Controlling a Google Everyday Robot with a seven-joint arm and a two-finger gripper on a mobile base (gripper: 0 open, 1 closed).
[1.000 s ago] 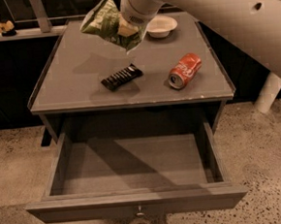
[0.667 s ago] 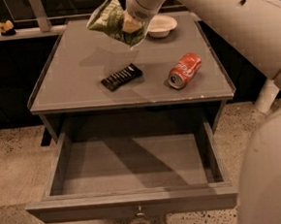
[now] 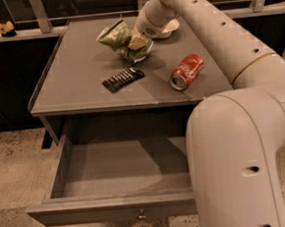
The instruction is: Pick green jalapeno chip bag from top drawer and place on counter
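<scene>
- Four risks are noted, nearest first. The top drawer [image 3: 117, 174] stands pulled fully out and empty, and its right side is overhung by the arm's bulky link [image 3: 245, 166]. The drawer front could be struck if that link is swung low on retreat.
- On the desk [image 3: 66, 87], a black candy bar wrapper [image 3: 123, 79] and a tipped red soda can [image 3: 187, 71] lie just in front of the bag. If the can is brushed by the forearm, it could be sent rolling off the edge.
- The green jalapeno chip bag [image 3: 114, 36] is pinched, crumpled, in the closed hand [image 3: 137, 41], low over the back middle of the desk. Contact with the surface cannot be confirmed. If the bag is released too high, the light foil could be toppled or slid onto the wrapper.
- A white bowl [image 3: 170, 28] sits just behind the wrist, and it could be knocked when the hand is drawn away.
</scene>
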